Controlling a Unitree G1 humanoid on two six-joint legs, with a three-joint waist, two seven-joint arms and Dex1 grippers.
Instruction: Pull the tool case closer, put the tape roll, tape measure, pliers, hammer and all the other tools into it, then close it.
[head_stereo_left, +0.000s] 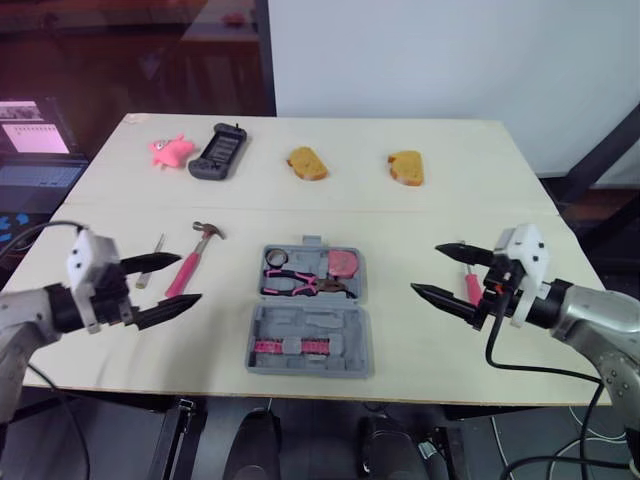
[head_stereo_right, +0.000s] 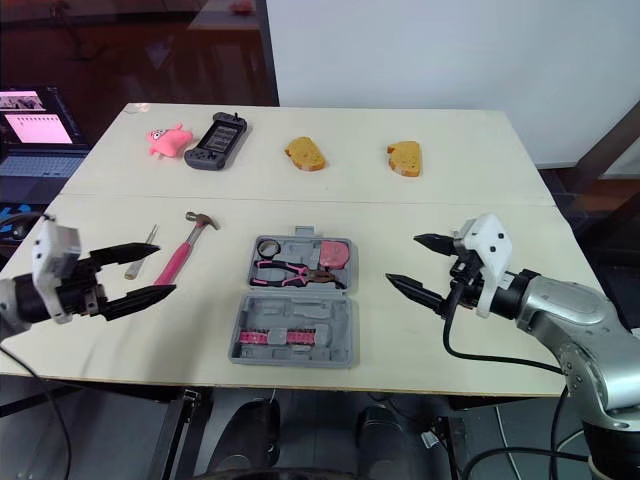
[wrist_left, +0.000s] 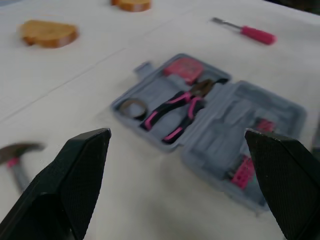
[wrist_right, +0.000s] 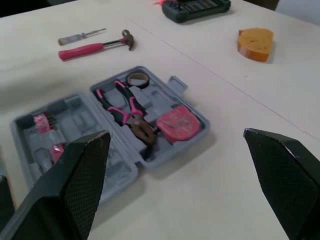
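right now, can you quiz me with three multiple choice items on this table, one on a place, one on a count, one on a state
1. Where is the hammer?
A) inside the tool case
B) on the table, to the robot's left of the tool case
C) hanging off the table's edge

2. How many bread slices lie on the far half of the table?
A) two
B) one
C) four

3. What state is the tool case in?
A) shut
B) open and empty
C) open, with pliers in it

Answers: 1 B, the hammer lies flat on the table beside the tool case. 2 A, two bread slices sit apart past the table's seam. 3 C, both halves lie flat open and the pliers rest in the far half.
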